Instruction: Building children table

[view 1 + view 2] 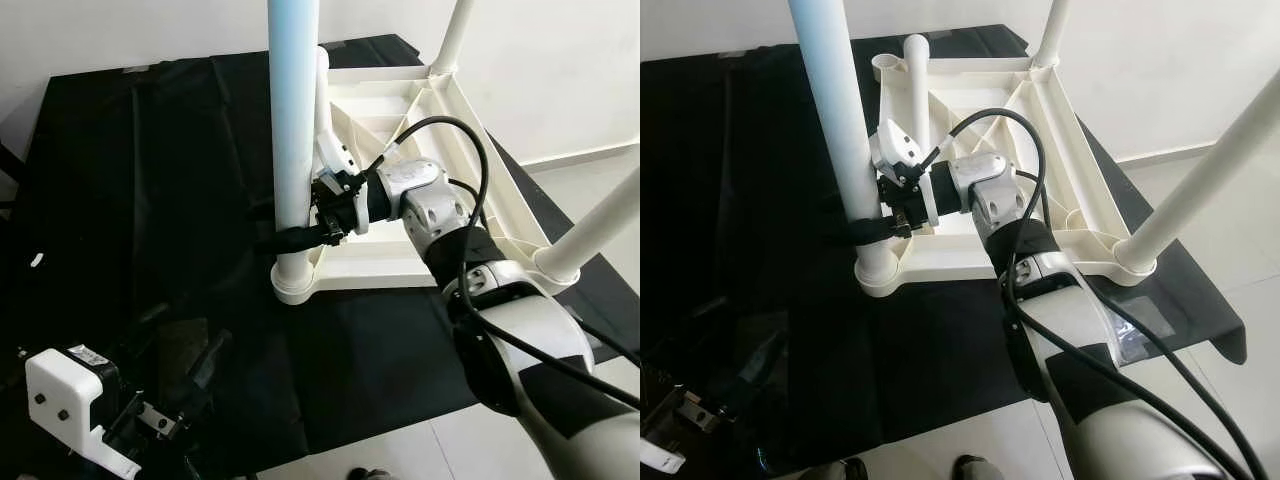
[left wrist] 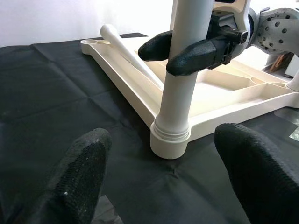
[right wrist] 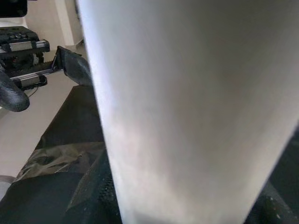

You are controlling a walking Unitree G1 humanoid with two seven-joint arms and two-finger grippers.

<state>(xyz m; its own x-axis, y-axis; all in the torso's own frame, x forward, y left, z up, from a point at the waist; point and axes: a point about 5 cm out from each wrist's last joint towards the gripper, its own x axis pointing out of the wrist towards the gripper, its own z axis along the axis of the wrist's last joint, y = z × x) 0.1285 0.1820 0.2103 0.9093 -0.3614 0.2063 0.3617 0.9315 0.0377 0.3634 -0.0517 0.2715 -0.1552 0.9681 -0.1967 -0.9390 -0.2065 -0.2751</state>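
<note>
Right gripper (image 1: 872,228): black fingers (image 2: 198,52) clamped on either side of the near leg (image 1: 293,130), low on the shaft, just above its socket. The left wrist view shows both fingers pressed against the leg.
Right wrist view: leg surface close up and blurred, no detail; fingertips mostly hidden behind it.
Right arm (image 1: 500,300): silver, reaches in across the table frame with a black cable looped over the wrist.
Near leg: white, upright, seated in the corner socket (image 2: 170,140); top cut off by the frame edge.
Table top (image 1: 1040,150): white, upside down on the black sheet (image 1: 150,180), ribs facing up.
Other legs: one upright at the far corner (image 1: 1052,30) and one at the right corner (image 1: 1200,180), both cut off at the top.
Loose leg (image 2: 128,51): lies slanted on the frame by the far-left corner; whether it sits in a socket is unclear.
Left gripper (image 2: 163,186): fingers spread wide, hovering well above the black sheet, near the socket but apart from it.
Left arm: white wrist housing (image 1: 65,395) at the lower edge, the rest dark and hard to make out.
Floor (image 1: 480,440): pale tile past the sheet edge.
</note>
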